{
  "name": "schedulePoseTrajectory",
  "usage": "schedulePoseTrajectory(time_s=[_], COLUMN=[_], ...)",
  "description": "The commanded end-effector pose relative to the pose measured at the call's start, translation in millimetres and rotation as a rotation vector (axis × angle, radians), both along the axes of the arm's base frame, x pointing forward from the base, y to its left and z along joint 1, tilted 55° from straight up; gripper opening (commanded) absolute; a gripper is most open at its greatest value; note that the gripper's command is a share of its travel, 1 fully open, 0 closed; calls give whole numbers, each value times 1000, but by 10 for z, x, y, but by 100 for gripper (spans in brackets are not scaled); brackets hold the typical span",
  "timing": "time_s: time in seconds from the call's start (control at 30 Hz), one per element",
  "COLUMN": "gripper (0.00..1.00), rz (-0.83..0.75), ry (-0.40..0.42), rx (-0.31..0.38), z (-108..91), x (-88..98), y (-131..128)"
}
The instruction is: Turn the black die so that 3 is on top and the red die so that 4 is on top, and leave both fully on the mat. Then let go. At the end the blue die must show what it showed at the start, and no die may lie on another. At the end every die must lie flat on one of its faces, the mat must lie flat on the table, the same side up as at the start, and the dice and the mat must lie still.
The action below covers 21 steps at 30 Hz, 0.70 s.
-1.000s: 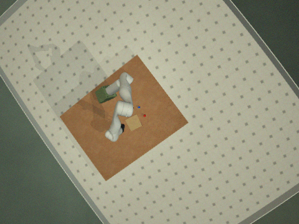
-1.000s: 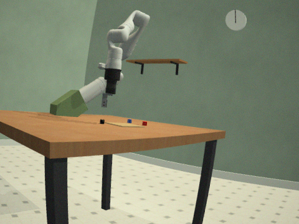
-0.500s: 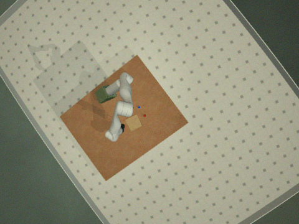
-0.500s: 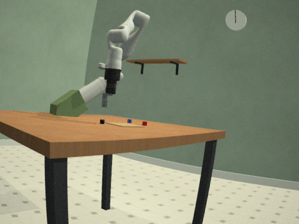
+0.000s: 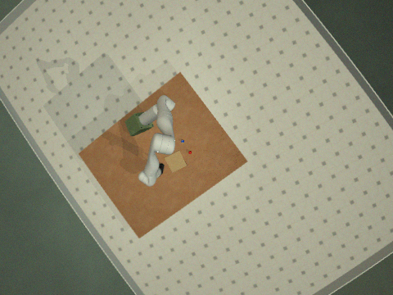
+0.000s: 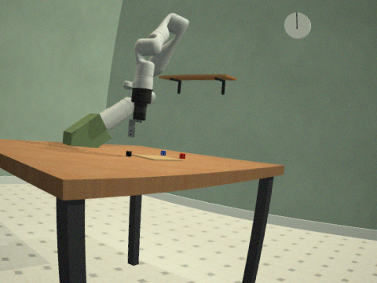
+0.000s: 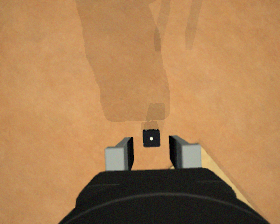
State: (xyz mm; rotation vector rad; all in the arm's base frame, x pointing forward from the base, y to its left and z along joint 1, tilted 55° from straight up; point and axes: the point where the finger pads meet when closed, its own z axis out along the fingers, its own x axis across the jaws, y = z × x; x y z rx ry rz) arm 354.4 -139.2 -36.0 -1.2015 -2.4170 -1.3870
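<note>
The black die (image 7: 151,138) lies on the bare table just off the mat's edge, with one white pip on top; it also shows in the side view (image 6: 129,153). My gripper (image 7: 151,148) hangs well above it, pointing down, fingers partly open and empty; in the side view the gripper (image 6: 132,129) is clearly above the table. The tan mat (image 6: 159,157) lies flat, also seen from above (image 5: 175,161), with a corner in the wrist view (image 7: 220,170). The blue die (image 6: 162,152) and the red die (image 6: 182,156) sit by the mat's far edge; from above the blue die (image 5: 182,141) and red die (image 5: 190,152) lie off the mat.
The arm's green base (image 6: 87,130) stands at the table's back left. A wall shelf (image 6: 198,77) hangs behind the table. The table's near edge (image 6: 157,183) is in front of the dice.
</note>
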Motion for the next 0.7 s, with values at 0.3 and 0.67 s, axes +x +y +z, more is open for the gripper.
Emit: schedulePoseTrajectory(time_s=[0.3,0.67], gripper=[70,70], rz=[1,1], ry=[1,1], rx=[1,1], z=[-83,-177], x=[32,72], y=[113,236])
